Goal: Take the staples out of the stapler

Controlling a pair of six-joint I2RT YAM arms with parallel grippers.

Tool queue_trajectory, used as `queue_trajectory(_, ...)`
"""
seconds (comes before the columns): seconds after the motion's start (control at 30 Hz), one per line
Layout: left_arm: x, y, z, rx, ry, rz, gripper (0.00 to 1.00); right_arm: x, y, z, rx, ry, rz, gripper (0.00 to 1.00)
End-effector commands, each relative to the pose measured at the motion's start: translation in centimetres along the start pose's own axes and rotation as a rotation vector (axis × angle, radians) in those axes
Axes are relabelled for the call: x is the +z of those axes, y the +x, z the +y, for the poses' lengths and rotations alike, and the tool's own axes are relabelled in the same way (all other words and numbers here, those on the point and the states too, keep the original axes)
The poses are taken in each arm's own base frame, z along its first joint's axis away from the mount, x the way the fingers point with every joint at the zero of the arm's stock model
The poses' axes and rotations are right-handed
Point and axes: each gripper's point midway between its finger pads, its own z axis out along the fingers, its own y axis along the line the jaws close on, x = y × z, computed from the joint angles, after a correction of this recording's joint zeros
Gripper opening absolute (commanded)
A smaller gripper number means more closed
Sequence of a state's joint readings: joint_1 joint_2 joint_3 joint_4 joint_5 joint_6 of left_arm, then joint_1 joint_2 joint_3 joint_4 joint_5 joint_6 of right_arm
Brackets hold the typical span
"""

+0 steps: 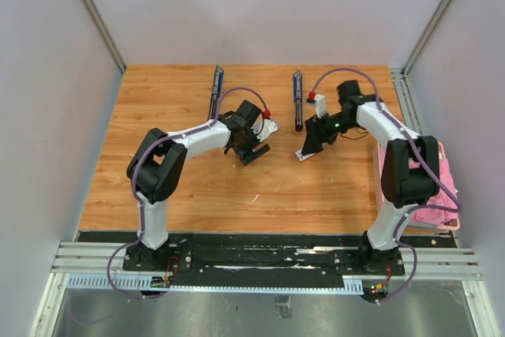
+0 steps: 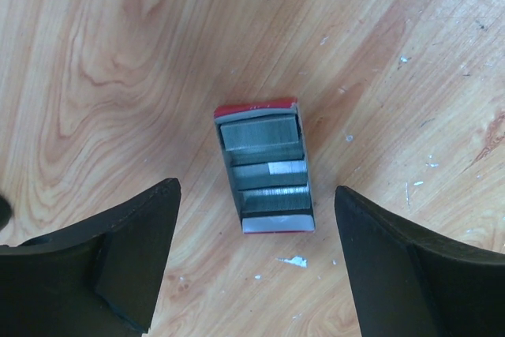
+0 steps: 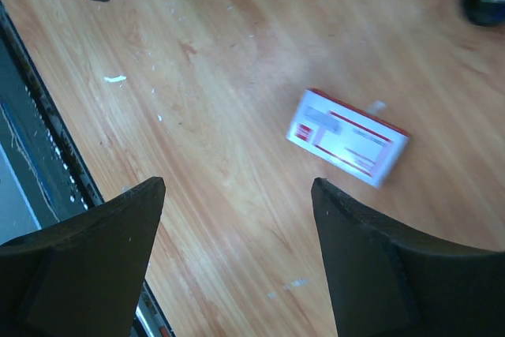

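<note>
Top external view: both arms reach over the middle of the surface (image 1: 158,100), with the left tool (image 1: 251,146) and the right tool (image 1: 312,141) pointed downward. Both are well short of the left stapler (image 1: 216,92) and the right stapler (image 1: 297,100), which lie opened out flat at the far side. From here you cannot tell whether either magazine is loaded. The white box (image 1: 304,155) lies just beside the right tool, and a pink cloth (image 1: 442,183) sits at the right edge, apart from the work. Left wrist view: the left tool (image 2: 256,199) has its fingers (image 2: 134,258) spread wide and grips nothing. The staples (image 2: 260,136) lie as silvery strips in an open tray (image 2: 256,108) with red ends. The tray is centred in the gap ahead of the tool, its near end between the fingers, and it touches neither finger. Its long walls face the fingers, so you may judge the tool to be lined up over the tray, which probably serves as the collecting place for unloaded strips. You cannot tell the height above it. Right wrist view: the right tool (image 3: 238,187) is likewise spread and empty. The white box (image 3: 347,138), red-marked and blurred, lies flat ahead and to the right of the gap, outside the fingers' reach. No staples show here, and the right tool is on the move.
</note>
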State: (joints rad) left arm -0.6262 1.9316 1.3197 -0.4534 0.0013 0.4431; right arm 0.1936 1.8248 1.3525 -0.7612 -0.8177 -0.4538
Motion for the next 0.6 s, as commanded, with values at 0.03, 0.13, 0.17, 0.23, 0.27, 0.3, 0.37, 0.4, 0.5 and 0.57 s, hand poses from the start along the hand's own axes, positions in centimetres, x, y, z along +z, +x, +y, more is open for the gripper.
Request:
queue_trajectory(0.03,0.5,-0.7,-1.1,0.012,0.066,0.014,0.80,-6.0,-1.5,-0.6,0.000,0.051,-0.166,0.77)
queue_trajectory(0.13,0.6,-0.8,-1.0,0.009,0.062,0.016,0.78,-7.4,-1.4,-1.2,0.000,0.108,-0.192,0.77)
queue_trajectory(0.17,0.7,-0.7,-1.0,0.007,0.062,0.019,0.76,-7.6,-1.4,-1.3,-0.004,0.119,-0.197,0.77)
queue_trajectory(0.23,0.8,-0.5,-0.9,0.006,0.055,0.028,0.74,-7.9,-1.3,-1.3,-0.012,0.135,-0.197,0.77)
queue_trajectory(0.27,0.9,-0.5,-0.9,0.007,0.054,0.033,0.72,-7.9,-1.3,-1.3,-0.015,0.138,-0.196,0.77)
queue_trajectory(0.3,0.9,-0.4,-0.9,0.008,0.055,0.037,0.70,-8.0,-1.3,-1.4,-0.017,0.141,-0.196,0.77)
queue_trajectory(0.37,1.1,-0.3,-1.0,0.007,0.060,0.045,0.67,-7.9,-1.3,-1.5,-0.017,0.145,-0.191,0.77)
queue_trajectory(0.4,1.2,-0.3,-1.0,0.007,0.064,0.049,0.64,-7.9,-1.2,-1.6,-0.018,0.148,-0.189,0.77)
queue_trajectory(0.5,1.6,-0.2,-1.2,0.006,0.076,0.059,0.57,-7.7,-1.2,-1.8,-0.015,0.143,-0.186,0.77)
queue_trajectory(0.57,1.7,-0.1,-1.4,0.006,0.084,0.060,0.53,-7.5,-1.1,-1.9,-0.010,0.137,-0.181,0.77)
